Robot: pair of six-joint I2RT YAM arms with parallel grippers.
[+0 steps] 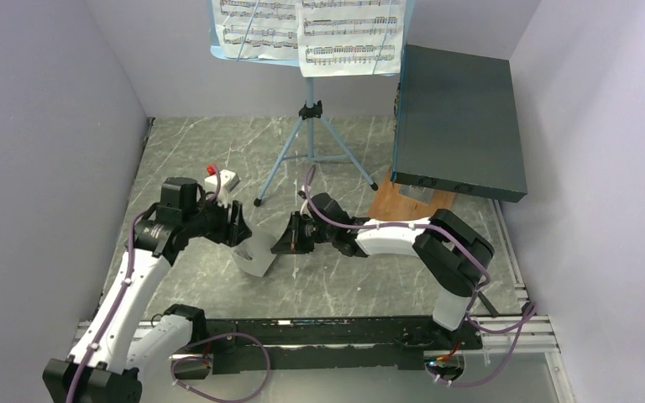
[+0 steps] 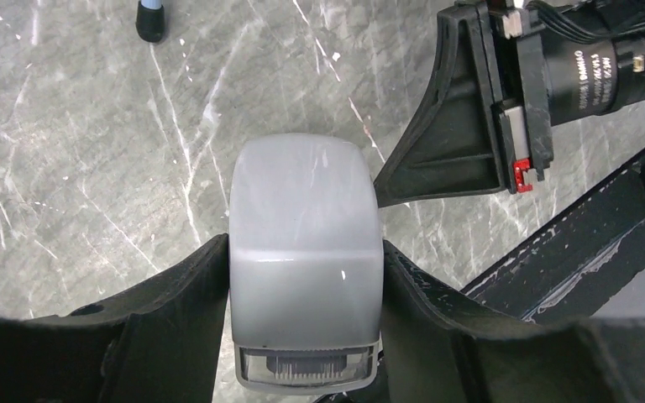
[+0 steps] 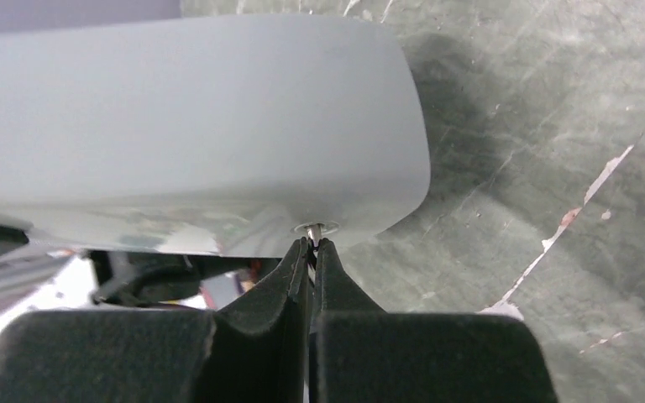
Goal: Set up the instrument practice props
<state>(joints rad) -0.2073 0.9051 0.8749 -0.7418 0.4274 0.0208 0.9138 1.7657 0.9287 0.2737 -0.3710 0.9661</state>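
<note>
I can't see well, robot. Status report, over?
Left gripper clamps small grey-white pyramid metronome. Right gripper pinches its tiny silver pin. Nothing blocking seen.

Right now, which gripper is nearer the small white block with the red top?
Left. The left gripper, clamped on the metronome, sits close beside the block; the right gripper, shut at the metronome's other side, is farther away.

Left gripper [image 2: 302, 245] clamping, right gripper [image 3: 312, 246] pinched (tips touching).
</note>
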